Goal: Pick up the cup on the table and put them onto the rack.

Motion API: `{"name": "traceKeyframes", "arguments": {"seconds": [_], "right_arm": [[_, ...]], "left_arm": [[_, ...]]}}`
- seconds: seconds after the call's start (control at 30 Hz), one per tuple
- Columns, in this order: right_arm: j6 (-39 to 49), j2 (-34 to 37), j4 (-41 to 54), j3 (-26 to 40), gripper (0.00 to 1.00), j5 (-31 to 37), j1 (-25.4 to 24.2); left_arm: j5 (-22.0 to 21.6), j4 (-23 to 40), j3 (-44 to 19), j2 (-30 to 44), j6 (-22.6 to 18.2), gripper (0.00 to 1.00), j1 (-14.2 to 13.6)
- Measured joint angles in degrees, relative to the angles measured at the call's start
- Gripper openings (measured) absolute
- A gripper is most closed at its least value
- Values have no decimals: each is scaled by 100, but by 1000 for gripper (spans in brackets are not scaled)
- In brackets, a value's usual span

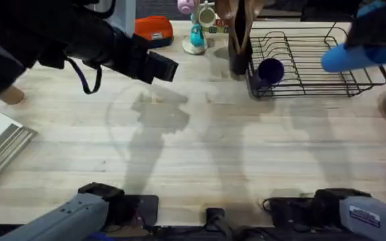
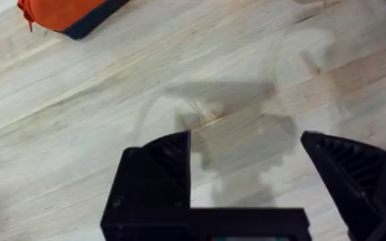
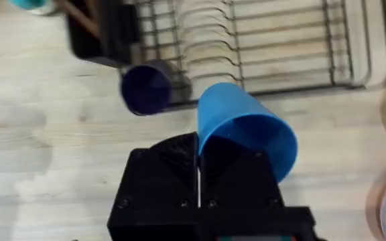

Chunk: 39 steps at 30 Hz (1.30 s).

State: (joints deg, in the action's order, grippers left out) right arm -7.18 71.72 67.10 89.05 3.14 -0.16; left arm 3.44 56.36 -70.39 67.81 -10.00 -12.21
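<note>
Transport step: right fingers clamped on a bright blue cup above the rack; left fingers wide, empty; next, lower and release.

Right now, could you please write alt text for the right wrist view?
The right claw is shut on the rim of a bright blue cup, above the table. Just beyond, a dark navy cup stands upright at the black wire rack.

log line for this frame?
left pincer open, empty | right pincer shut on blue cup | navy cup in rack
</note>
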Motion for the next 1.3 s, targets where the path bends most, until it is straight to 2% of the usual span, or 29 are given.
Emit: {"name": "traceKeyframes", "arguments": {"seconds": [0.3,0.53,0.77,1.3], "right_arm": [[37,133,-304,48,30,0,1011],[37,636,-322,48,30,-103,1569],[37,1171,-322,48,31,-197,1713],[37,1582,-459,48,30,-181,1713]], "left_arm": [[2,1,0,0,0,994,0],[0,0,0,0,0,993,0],[2,2,0,0,0,993,0],[2,7,0,0,0,993,0]]}}
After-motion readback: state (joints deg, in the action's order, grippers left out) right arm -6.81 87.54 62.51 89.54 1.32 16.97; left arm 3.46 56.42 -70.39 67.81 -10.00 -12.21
